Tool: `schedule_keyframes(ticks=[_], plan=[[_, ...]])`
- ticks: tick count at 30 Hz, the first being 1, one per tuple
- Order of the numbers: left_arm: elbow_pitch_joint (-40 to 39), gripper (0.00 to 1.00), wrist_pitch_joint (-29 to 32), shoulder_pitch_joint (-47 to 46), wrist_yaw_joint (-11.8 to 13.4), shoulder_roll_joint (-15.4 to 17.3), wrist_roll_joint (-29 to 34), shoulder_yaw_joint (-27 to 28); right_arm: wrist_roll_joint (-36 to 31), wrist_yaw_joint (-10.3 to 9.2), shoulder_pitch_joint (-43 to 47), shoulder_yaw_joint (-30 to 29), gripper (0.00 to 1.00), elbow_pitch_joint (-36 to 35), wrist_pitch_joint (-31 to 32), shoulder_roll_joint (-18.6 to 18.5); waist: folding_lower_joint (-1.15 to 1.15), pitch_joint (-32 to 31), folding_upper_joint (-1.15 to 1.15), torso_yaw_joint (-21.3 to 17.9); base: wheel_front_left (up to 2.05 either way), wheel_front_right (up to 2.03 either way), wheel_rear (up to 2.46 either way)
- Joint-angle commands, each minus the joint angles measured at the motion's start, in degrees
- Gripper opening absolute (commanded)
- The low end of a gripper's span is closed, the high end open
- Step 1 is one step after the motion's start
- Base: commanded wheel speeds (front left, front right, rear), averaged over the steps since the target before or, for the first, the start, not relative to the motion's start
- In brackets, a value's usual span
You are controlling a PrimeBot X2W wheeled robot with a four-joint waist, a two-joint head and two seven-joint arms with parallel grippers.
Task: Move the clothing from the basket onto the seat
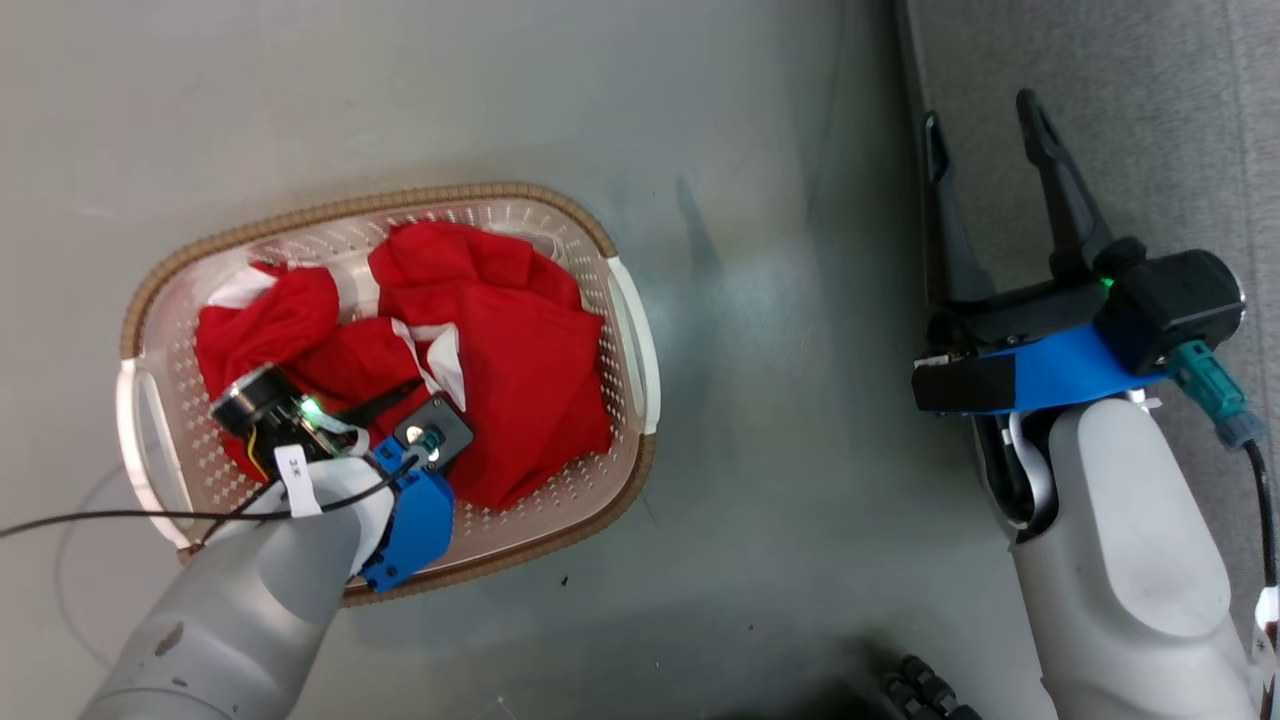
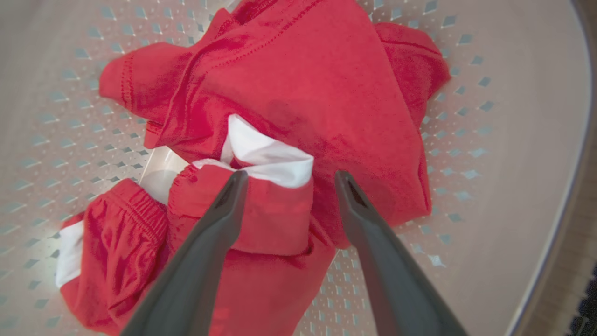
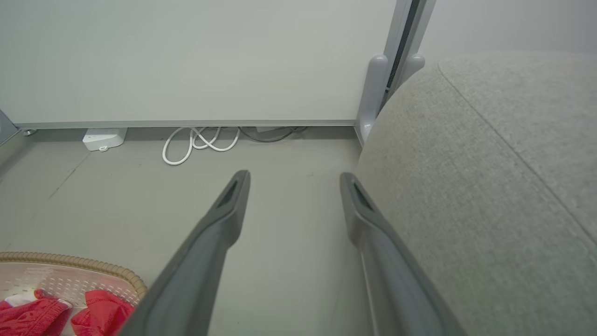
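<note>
The basket [image 1: 630, 330] stands on the grey floor at the left, with the red clothing [image 1: 520, 360] piled inside it. My left forearm [image 1: 270, 570] reaches down into the basket. In the left wrist view my left gripper [image 2: 289, 179] is open, its fingers [image 2: 224, 210] either side of a red fold of the clothing [image 2: 326, 93] with a white cuff [image 2: 270, 161]; nothing is gripped. My right gripper [image 1: 985, 140] is open and empty at the right, by the edge of the light-grey seat [image 1: 1150, 120]. The right wrist view shows that gripper [image 3: 294, 179] beside the seat [image 3: 489, 186], with the basket rim [image 3: 70, 259] at the lower left.
A white cable coil [image 3: 200, 142] and a small white box [image 3: 103, 139] lie at the foot of a pale wall panel. A grey metal post [image 3: 373, 93] stands behind the seat. A thin black cable [image 1: 100, 518] runs from my left wrist across the floor.
</note>
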Motion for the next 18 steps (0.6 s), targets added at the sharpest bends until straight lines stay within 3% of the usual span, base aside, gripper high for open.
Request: schedule_keyframes(ticks=[1, 8, 15, 16, 17, 18], plan=[[0.4, 1.0, 0.5, -1.5, 0.4, 0.7, 0.4, -0.3, -0.4, -0.03, -1.4, -0.3, 1.0, -0.6, -0.1, -0.1, -0.01, 2.8, 0.0, 0.3, 0.0, 0.0, 0.0], [0.9, 1.0, 1.0, -5.3, 2.4, 0.9, 1.3, -1.5, -1.2, -0.02, -2.6, -0.6, 1.0, -1.9, -0.1, -0.1, -0.01, 7.2, 0.0, 1.1, 0.0, 0.0, 0.0], [1.1, 1.0, 1.5, -7.0, 2.1, 0.7, 1.1, -2.4, -1.2, -0.03, -2.3, -0.8, 1.0, -2.6, -0.1, -0.1, -0.01, 8.6, 0.0, 1.4, 0.0, 0.0, 0.0], [1.1, 0.31, 1.5, -7.1, 2.1, 0.6, 1.1, -2.6, -1.3, -0.02, -2.2, -0.8, 1.0, -2.6, -0.1, -0.1, -0.01, 8.7, 0.0, 1.5, 0.0, 0.0, 0.0], [1.2, 0.0, 1.1, -7.2, 2.1, 0.6, 1.1, -2.7, -1.3, -0.02, -2.1, -0.9, 1.0, -2.6, -0.1, -0.1, -0.01, 8.7, 0.0, 1.6, 0.0, 0.0, 0.0], [1.2, 0.0, 0.9, -7.1, 2.0, 0.4, 1.1, -2.9, -1.3, -0.03, -2.0, -1.0, 1.0, -2.4, -0.1, -0.1, -0.01, 8.5, 0.0, 1.7, 0.0, 0.0, 0.0]])
